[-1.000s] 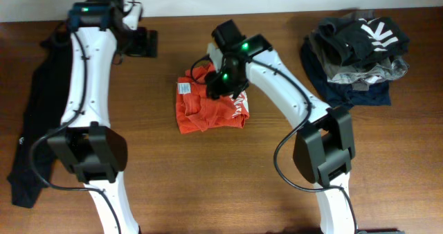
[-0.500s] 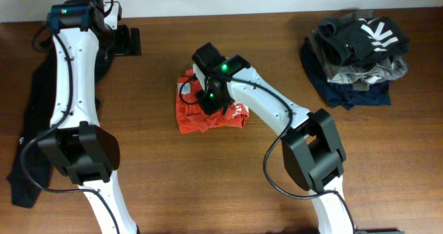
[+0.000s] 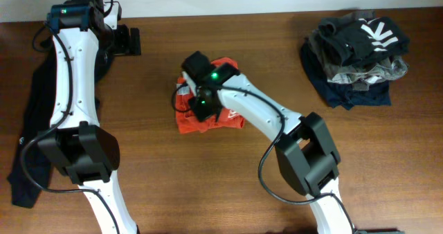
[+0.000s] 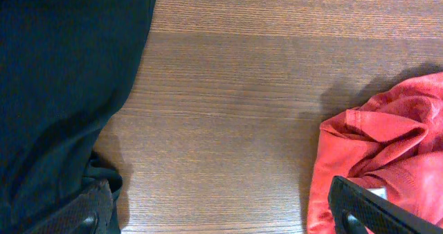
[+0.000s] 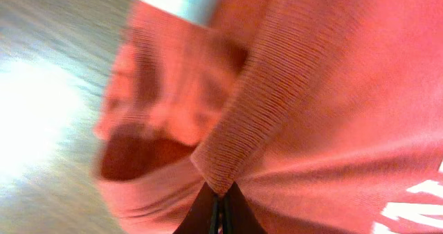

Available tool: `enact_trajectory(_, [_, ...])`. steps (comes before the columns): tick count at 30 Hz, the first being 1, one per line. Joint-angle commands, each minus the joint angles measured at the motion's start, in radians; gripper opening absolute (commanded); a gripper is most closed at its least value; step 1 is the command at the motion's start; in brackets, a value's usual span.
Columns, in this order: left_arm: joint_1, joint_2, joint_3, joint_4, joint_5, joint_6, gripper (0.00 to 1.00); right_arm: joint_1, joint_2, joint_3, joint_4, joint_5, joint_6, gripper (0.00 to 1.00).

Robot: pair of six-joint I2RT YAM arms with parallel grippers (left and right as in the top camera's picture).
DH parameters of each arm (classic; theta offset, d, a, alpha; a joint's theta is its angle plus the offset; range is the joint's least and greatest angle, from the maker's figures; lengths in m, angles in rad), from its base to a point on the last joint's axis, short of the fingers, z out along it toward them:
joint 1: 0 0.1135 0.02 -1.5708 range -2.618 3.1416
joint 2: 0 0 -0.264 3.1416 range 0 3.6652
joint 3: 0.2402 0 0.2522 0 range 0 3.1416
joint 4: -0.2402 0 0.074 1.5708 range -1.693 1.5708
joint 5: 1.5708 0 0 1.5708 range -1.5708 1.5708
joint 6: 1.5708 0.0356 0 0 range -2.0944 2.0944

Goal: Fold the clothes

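Observation:
The clothes in play are an orange-red T-shirt [image 3: 220, 116], bunched mid-table, with white lettering [image 5: 415, 206] showing in the right wrist view. My right gripper [image 3: 202, 106] sits on the shirt's left part, and its jaws [image 5: 218, 201] are shut on a raised ridge of the red fabric [image 5: 277, 88]. A plain black garment [image 3: 33, 123] lies along the table's left side. My left gripper [image 3: 128, 41] hovers at the far left, wide open [image 4: 221, 219] over bare wood, with the black garment [image 4: 62, 75] on one side and the red shirt [image 4: 387, 144] on the other.
A heap of dark and grey garments [image 3: 356, 54] sits at the back right corner. The table's back edge meets a white wall just behind the left arm. Bare wood [image 3: 208, 185] runs along the front of the table.
My right gripper slid left across the shirt and closed on a fold of it. The left arm shifted a little left at first, then held still with its jaws open.

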Motion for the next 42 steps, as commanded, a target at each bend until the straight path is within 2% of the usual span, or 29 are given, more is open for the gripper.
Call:
enact_trajectory(1, [0.000,0.005,0.013,0.013,0.006,-0.013,0.99,0.071,-0.003,0.036,0.006,0.004,-0.006,0.08])
enact_trajectory(3, [0.000,0.005,0.013,0.020,0.007,-0.013,0.99,0.094,-0.003,0.036,-0.001,0.004,-0.006,0.43])
enact_trajectory(4, [0.000,0.005,0.013,0.021,0.006,-0.013,0.99,0.106,-0.003,0.036,-0.006,0.004,-0.006,0.54])
enact_trajectory(6, [0.000,0.005,0.013,0.021,0.006,-0.013,0.99,0.122,-0.003,0.036,-0.016,0.004,-0.006,0.68])
enact_trajectory(9, [0.000,0.005,0.013,0.021,0.003,-0.013,0.99,0.128,-0.003,0.039,-0.037,0.004,0.010,0.72])
enact_trajectory(16, [0.005,0.005,0.013,0.026,0.003,-0.010,0.99,0.063,-0.046,0.123,-0.131,-0.035,0.091,0.73])
enact_trajectory(20, [0.013,0.005,0.013,0.028,0.003,-0.010,0.99,-0.015,-0.079,0.144,-0.197,-0.034,0.213,0.73])
enact_trajectory(21, [0.013,0.005,0.013,0.028,0.003,-0.010,0.99,-0.032,-0.079,0.144,-0.217,-0.035,0.241,0.73])
enact_trajectory(23, [0.014,0.005,0.013,0.029,0.003,-0.010,0.99,-0.060,-0.075,0.128,-0.242,-0.039,0.273,0.59])
enact_trajectory(26, [0.017,0.005,0.013,0.036,0.003,-0.010,0.99,-0.085,-0.075,0.078,-0.248,-0.055,0.284,0.23])
enact_trajectory(28, [0.020,0.005,0.013,0.043,0.003,-0.010,0.99,-0.089,-0.075,0.039,-0.241,-0.072,0.289,0.06])
enact_trajectory(36, [0.024,0.007,0.013,0.050,0.003,-0.010,0.99,-0.086,-0.075,-0.161,-0.110,-0.175,0.325,0.04])
enact_trajectory(42, [0.026,0.008,0.013,0.050,0.003,-0.010,0.99,-0.092,-0.075,-0.293,0.004,-0.175,0.336,0.04])
